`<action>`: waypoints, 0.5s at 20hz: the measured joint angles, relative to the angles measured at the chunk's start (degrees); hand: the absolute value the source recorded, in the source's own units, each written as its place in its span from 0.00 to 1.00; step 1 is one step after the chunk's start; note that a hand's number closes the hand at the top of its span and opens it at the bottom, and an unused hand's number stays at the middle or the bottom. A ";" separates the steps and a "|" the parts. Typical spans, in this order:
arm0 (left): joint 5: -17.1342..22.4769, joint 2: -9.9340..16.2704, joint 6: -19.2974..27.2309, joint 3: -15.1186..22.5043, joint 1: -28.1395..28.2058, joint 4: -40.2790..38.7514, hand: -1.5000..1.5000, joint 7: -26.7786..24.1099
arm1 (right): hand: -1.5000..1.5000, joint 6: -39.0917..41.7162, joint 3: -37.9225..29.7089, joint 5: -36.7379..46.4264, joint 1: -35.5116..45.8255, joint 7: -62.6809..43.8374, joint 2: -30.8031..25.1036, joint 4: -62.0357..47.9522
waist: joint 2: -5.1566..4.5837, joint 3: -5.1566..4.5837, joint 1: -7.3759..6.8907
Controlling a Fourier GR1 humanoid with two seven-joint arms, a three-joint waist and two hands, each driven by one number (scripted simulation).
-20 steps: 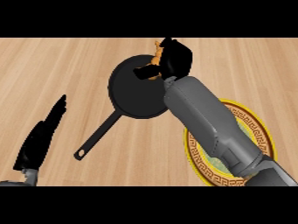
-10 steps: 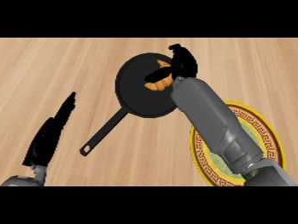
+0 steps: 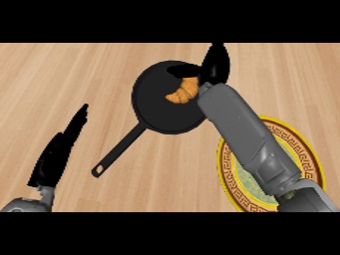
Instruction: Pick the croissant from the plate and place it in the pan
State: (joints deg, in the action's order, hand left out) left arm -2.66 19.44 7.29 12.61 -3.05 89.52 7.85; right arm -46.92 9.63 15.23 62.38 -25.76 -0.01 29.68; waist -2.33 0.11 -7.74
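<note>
wooden counter (image 3: pixel 69 74); pan (image 3: pixel 158 112); plate (image 3: pixel 305 164)

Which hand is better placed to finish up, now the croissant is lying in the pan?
The right hand. It is at the pan's far rim, just above the croissant, so it only needs to pull clear. The left hand rests open near the view's lower left.

Beneath me the tabletop (image 3: pixel 62 74) fills the whole view, a pale wooden surface of light tan planks with fine grain lines running from front to back. The light falls evenly over it, with only soft dark shadows. No wall, floor or window shows from where I look down.
</note>
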 measured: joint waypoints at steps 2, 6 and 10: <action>0.04 0.21 0.15 -0.59 0.18 -0.15 0.50 -0.02 | 0.00 -3.69 -1.29 -1.15 -0.03 2.53 -0.04 -0.09 | 0.23 -0.01 0.72; 0.17 0.27 0.45 -1.45 1.55 -0.54 0.50 -0.82 | 0.00 -10.26 -3.81 -4.15 -1.73 6.86 -0.20 0.16 | 0.73 -0.03 2.07; 0.74 1.02 0.47 -3.27 3.27 -0.50 0.50 -1.04 | 0.00 -12.90 -7.22 -6.83 -5.51 12.93 -0.22 2.08 | 1.32 -0.03 4.22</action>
State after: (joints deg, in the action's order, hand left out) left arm -1.92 20.45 7.76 9.34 0.22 89.02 6.81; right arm -59.82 2.41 8.40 56.88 -12.83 -0.23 31.75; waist -1.01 0.08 -3.53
